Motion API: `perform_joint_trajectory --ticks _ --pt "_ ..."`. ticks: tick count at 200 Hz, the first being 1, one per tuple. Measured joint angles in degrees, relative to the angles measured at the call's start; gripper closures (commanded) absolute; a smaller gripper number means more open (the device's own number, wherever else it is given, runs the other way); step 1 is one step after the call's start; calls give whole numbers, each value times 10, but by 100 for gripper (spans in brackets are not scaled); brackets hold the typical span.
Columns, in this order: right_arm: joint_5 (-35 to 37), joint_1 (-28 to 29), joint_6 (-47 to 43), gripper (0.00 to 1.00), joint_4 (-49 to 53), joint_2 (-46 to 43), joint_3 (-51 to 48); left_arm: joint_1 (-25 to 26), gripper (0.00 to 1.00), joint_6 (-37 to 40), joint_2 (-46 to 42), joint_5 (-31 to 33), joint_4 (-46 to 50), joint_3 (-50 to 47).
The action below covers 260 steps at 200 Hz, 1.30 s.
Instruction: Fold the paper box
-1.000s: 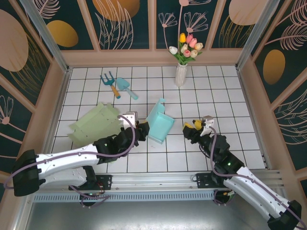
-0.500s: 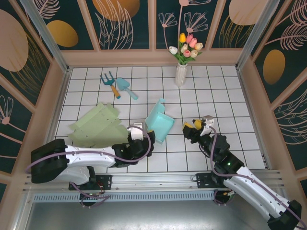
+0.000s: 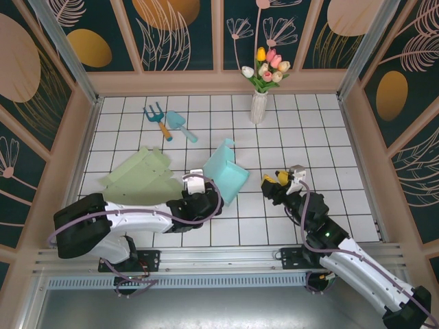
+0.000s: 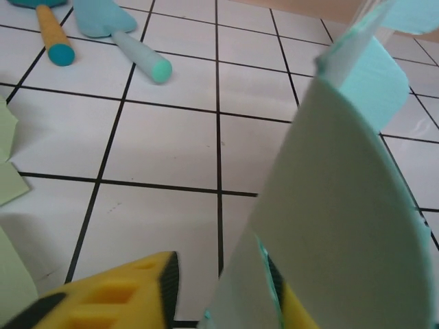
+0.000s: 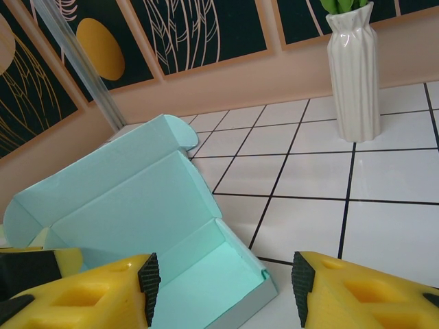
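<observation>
Left tool (image 4: 223,291) astride paper box (image 4: 343,205) flap, grip unclear

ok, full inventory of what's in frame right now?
paper box: 1, teal, part folded, mid-table
flat box blank: 1, pale green, left of the paper box
hand fork: 1, blue head, orange handle, far left of table
trowel: 1, teal, beside the hand fork
vase: 1, white, far centre by the wall
tulips: one bunch, mixed pink, yellow, white, in the vase
table: 1, white tiles with dark grout
left tool: 1, yellow fingers, open, straddling a paper box flap
right tool: 1, yellow fingers, open, right of the paper box, holding nothing
</observation>
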<state>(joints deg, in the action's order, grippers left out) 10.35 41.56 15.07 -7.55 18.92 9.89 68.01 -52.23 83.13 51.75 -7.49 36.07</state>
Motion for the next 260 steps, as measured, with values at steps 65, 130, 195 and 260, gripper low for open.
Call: perform_joint_trajectory --ticks 65,130,195,260 --pt "-21 0 -18 42 -25 34 -2 -19 100 189 -2 -5 -62 0" --pt "-71 -41 -146 42 -107 152 -3 -43 100 449 -75 -94 -218 -81" --pt "-293 -282 -286 48 -195 316 45 -84 100 602 -142 -176 -288 -90" --pt "-450 -283 -525 48 -94 342 121 -133 100 632 -209 -257 -315 -130"
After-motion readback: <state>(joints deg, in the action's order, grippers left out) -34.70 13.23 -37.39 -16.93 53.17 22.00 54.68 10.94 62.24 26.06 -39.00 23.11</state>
